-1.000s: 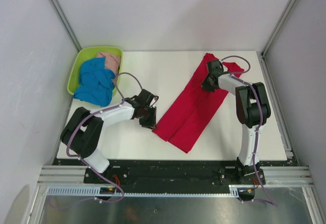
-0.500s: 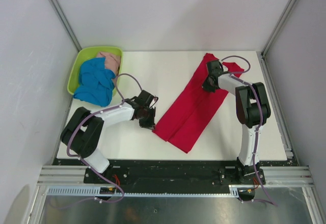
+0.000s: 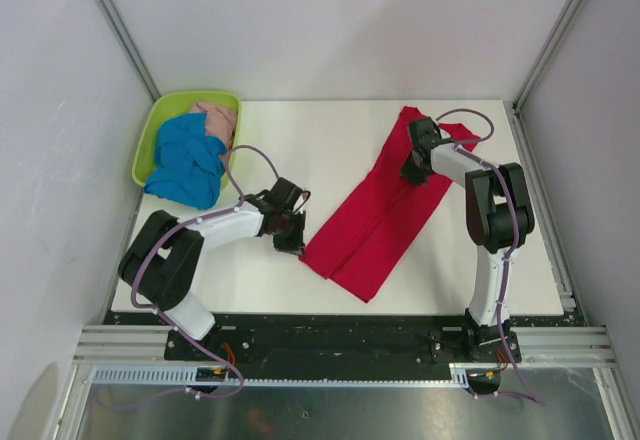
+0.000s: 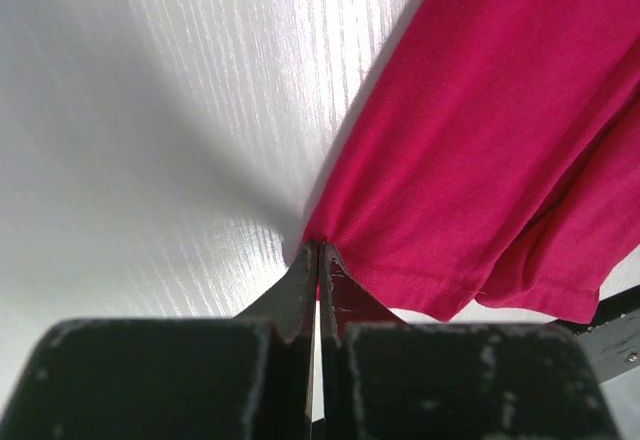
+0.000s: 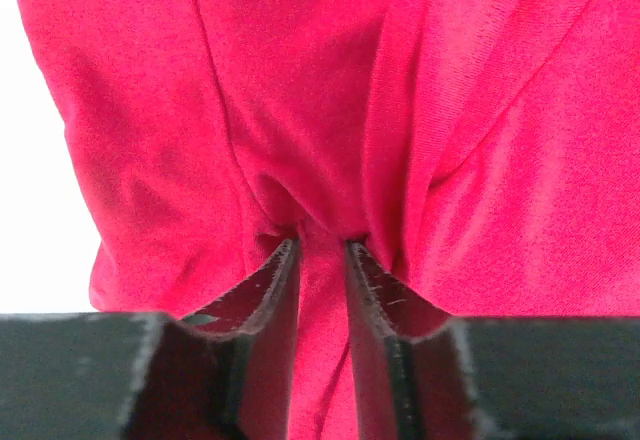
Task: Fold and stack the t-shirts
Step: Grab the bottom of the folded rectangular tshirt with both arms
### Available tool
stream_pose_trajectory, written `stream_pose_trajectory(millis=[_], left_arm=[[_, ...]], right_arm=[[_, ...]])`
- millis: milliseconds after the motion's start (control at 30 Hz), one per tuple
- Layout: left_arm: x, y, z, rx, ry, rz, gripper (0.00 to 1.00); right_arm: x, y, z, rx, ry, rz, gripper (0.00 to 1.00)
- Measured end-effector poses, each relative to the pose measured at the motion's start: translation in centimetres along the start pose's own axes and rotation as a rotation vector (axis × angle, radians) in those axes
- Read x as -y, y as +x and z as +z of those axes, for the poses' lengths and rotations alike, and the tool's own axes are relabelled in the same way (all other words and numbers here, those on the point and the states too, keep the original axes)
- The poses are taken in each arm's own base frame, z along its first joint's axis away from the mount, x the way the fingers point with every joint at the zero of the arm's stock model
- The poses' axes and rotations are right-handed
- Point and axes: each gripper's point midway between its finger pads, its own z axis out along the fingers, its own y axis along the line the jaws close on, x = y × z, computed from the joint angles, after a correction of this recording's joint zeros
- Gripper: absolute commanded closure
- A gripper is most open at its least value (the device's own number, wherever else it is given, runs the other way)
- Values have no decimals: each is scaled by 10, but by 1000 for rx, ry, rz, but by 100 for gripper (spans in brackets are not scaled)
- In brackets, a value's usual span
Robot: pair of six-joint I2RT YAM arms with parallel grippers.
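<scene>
Firstly, the left pincer (image 4: 318,265) was shut tight on the near-left edge of the red t-shirt (image 3: 375,222); the right pincer (image 5: 321,258) was slightly open at a bunched fold at its far end. The shirt lay diagonally across the worktop (image 3: 320,145). The blue t-shirt (image 3: 185,165) and pink t-shirt (image 3: 215,120) sat in the green basket (image 3: 170,105), far left.

pale pink cloth t-shirt (image 3: 212,116): mostly hidden under bright blue cloth t-shirt (image 3: 188,163), far-left corner of counter (image 3: 330,140) | lime-green plastic basket (image 3: 175,101): near rim covered by blue t-shirt | bright red cloth t-shirt (image 3: 375,225): far end partly under right tool (image 5: 322,250); cut off by edges in both wrist views
</scene>
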Motion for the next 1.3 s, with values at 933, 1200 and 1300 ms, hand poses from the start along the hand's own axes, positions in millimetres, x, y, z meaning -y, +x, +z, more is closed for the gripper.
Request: stream_pose_trajectory(millis=[933, 1200, 1300], left_arm=[[8, 47, -21, -26, 92, -17, 100], [9, 47, -21, -26, 93, -17, 100], [8, 47, -21, -26, 93, -17, 100]], right_arm=[[34, 248, -214, -301, -222, -73, 61], [44, 306, -236, -363, -181, -23, 61], [51, 316, -235, -358, -150, 15, 61]])
